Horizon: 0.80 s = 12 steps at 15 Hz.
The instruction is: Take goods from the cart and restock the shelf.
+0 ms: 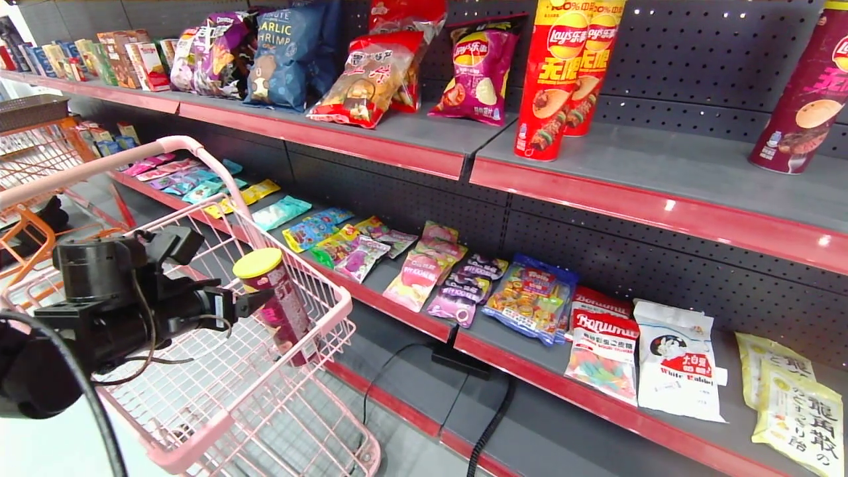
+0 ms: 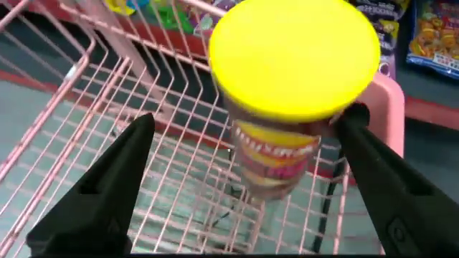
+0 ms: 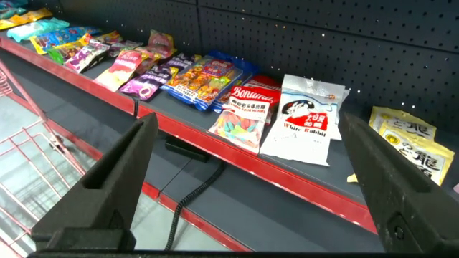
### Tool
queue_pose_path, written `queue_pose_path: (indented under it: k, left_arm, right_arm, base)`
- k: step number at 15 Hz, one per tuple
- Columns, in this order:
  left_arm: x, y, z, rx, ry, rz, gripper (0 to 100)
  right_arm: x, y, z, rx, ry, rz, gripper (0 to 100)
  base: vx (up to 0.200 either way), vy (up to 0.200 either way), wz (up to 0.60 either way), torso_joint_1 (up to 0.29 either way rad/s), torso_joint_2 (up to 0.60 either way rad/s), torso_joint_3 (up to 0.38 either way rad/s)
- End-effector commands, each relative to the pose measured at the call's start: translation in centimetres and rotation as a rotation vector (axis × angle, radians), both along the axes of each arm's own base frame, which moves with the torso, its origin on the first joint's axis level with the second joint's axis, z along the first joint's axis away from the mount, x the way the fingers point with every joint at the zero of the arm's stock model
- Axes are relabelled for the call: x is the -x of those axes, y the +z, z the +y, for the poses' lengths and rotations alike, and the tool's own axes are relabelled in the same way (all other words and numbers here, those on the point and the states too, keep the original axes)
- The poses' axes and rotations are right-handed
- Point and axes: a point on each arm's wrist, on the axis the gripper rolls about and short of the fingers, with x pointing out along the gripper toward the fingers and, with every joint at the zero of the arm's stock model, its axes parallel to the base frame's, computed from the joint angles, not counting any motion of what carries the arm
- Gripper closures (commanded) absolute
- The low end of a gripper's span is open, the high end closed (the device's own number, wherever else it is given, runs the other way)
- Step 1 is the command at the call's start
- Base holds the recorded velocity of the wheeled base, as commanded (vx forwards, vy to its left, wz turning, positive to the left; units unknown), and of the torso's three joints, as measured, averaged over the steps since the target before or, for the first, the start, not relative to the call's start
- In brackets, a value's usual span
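Head view: canister (image 1: 279, 306), lettering hardly legible.

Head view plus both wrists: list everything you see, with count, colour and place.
cart: one, pink, robot's left side
lidded canister: one, maroon, yellow lid, upright inside the cart
tall canisters: three, two red, one maroon, upper shelf
snack bags: several, mixed colours, upper shelf
candy packets: many, mixed colours, middle shelf
cable: one, black, lowest shelf
left gripper: one, black, open, astride the lidded canister
right gripper: one, black, open, facing the middle shelf
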Motion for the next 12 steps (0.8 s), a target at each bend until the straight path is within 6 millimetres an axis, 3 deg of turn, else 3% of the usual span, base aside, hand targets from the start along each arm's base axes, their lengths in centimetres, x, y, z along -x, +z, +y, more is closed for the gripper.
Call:
queue_pose_path:
  k: [1, 6, 7, 9, 12]
  left_arm:
    - [-2.5, -2.5, -1.1, 0.003, -0.04, 0.028, 0]
    - [-5.5, -3.1, -2.7, 0.01, -0.105, -0.003, 0]
    - [-5.5, -3.3, -3.0, 0.007, -0.112, 0.0, 100]
    - [-4.9, -3.2, -3.2, -0.006, -0.124, -0.001, 100]
    - [-2.8, -1.3, -3.0, -0.005, -0.122, -0.009, 100]
  right_arm:
    - [0.0, 0.0, 0.0, -0.001, 0.001, 0.0, 0]
    - [0.0, 0.0, 0.0, -0.001, 0.002, 0.0, 0]
    - [0.0, 0.0, 0.0, -0.001, 0.001, 0.0, 0]
    - [0.0, 0.0, 0.0, -0.001, 0.001, 0.0, 0]
    - [0.0, 0.0, 0.0, -0.001, 0.002, 0.0, 0]
  base:
    - [0.0, 0.0, 0.0, 0.0, 0.0, 0.0]
    - [0.0, 0.0, 0.0, 0.0, 0.0, 0.0]
    - [0.0, 0.0, 0.0, 0.0, 0.0, 0.0]
    - [0.0, 0.0, 0.0, 0.0, 0.0, 0.0]
    - [0.0, 0.0, 0.0, 0.0, 0.0, 0.0]
